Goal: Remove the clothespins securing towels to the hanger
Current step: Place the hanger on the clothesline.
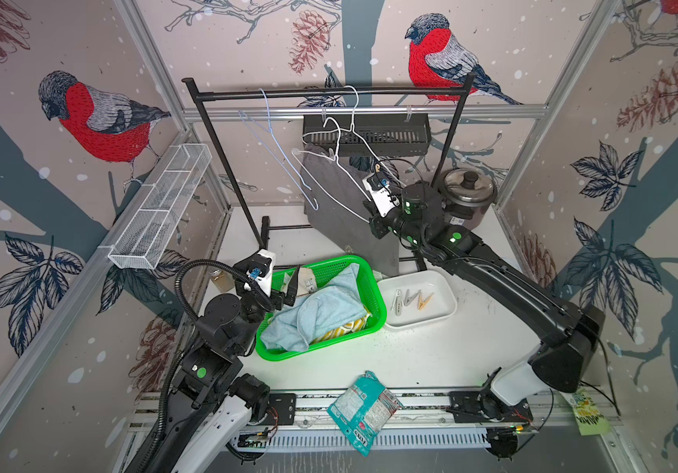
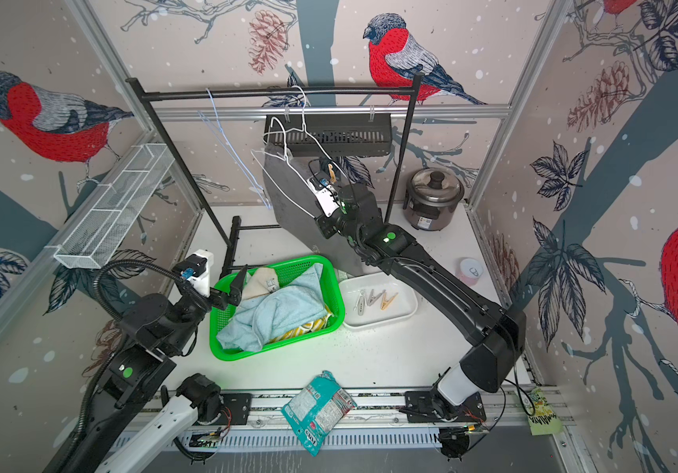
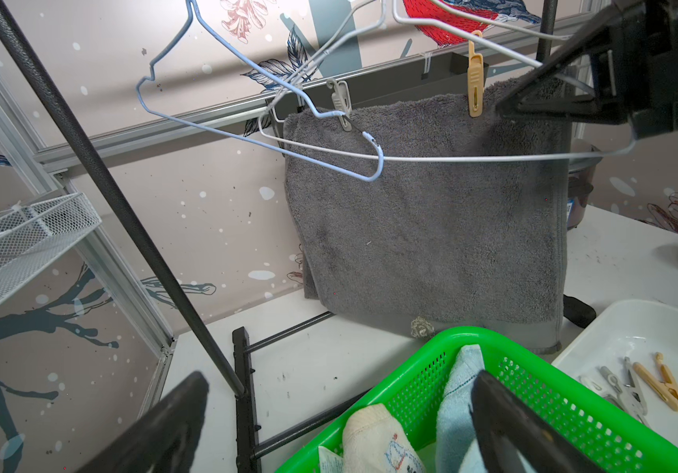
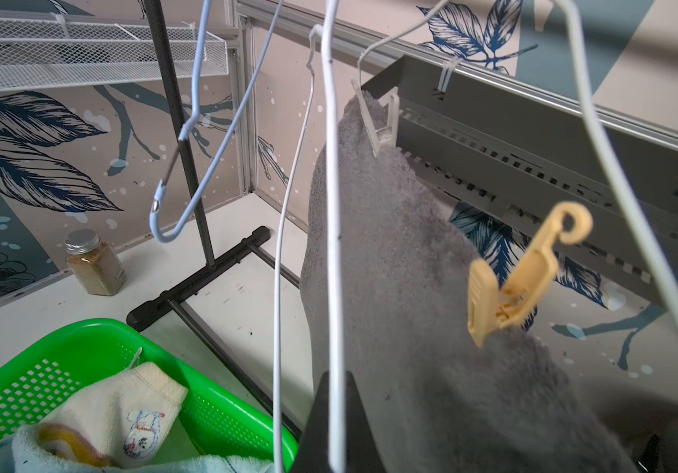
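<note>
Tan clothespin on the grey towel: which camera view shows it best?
Right wrist: the tan clothespin is close, side-on, gripping the grey towel. Left wrist shows it smaller, front-on. Both top views show only a sliver.

Green basket stands mid-worktop. Contents: a light blue towel lying over a yellow-and-white striped towel. Left tool hangs over the basket's rim on the left arm's side, jaws apart. White tray sits just beside the basket's opposite side and holds several clothespins. Behind the basket, a dark grey towel hangs from a white hanger on a black rack. A tan clothespin sits at the towel's top edge, beside the wrist of the right arm. A crumpled packet lies in front of the basket.
</note>
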